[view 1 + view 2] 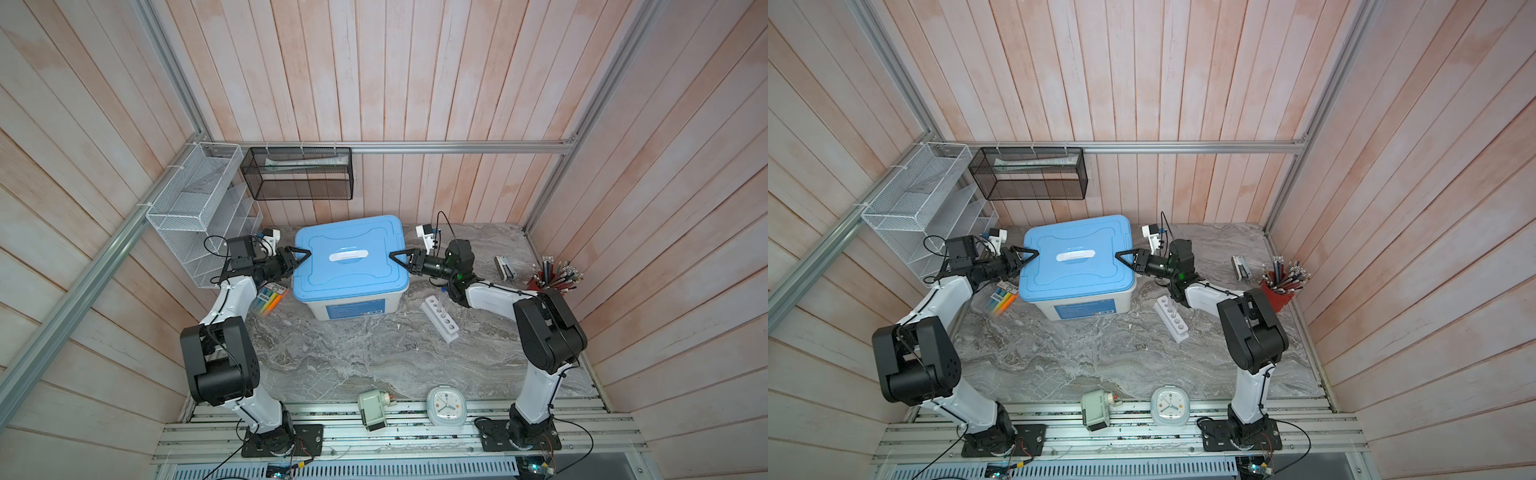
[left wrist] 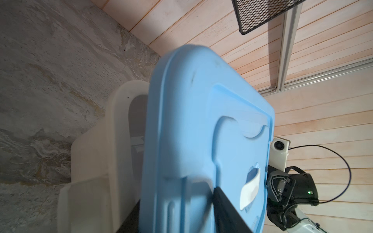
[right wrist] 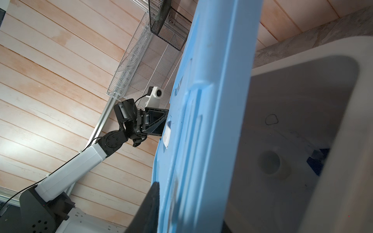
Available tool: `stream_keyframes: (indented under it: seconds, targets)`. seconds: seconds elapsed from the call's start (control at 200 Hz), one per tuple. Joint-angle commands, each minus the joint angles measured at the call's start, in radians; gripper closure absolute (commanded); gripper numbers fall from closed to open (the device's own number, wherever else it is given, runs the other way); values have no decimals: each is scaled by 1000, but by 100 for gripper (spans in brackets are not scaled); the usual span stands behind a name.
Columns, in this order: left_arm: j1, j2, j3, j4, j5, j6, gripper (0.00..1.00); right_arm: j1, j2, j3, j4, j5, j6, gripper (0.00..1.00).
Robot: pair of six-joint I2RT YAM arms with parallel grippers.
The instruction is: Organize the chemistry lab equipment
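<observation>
Both arms are on the blue lid [image 1: 353, 237] of the white bin [image 1: 353, 309] at the back of the table [image 1: 353, 365]. The left tool [image 1: 306, 254] is pinching the lid's left edge, one finger on top and one underneath; the right tool [image 1: 394, 257] has the same kind of pinch on the opposite edge. Neither is spread wide, they're both clamped onto the plastic. The white handle in the middle of the lid isn't touched by either one.

From the wrist cameras the lid sits up off the bin's rim with a clear gap, roughly level in both top views. Through that gap the right wrist view looks down into the bin: there's a small clear cup [image 3: 272, 163] on the bottom, and something dark blue near the wall that I can't make out.

As for the lab stuff outside, the white rack [image 1: 441, 320] stands on the table just right of the bin, under the right arm's forearm; one thin clear tube [image 1: 444, 296] stands upright in a hole at its far end, and the other holes look empty.

Other bits: a pack of markers [image 1: 270, 299] by the bin's left side, a red pencil cup [image 1: 540, 283] at the far right, and a pale clock [image 1: 445, 405] at the front edge.
</observation>
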Motion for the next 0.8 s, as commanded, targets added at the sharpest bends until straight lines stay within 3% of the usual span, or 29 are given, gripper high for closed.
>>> stream_keyframes:
  seconds: [0.0,0.455,0.79]
  targets:
    - [-9,23,33,-15,-19,32,51,-6,12,-9,55,-8,-4,68]
    - [-19,54,48,-32,-43,48,50,-13,23,-30,92,-6,17,67]
    - [-20,77,58,-42,-55,61,50,-18,29,-56,140,-2,44,57]
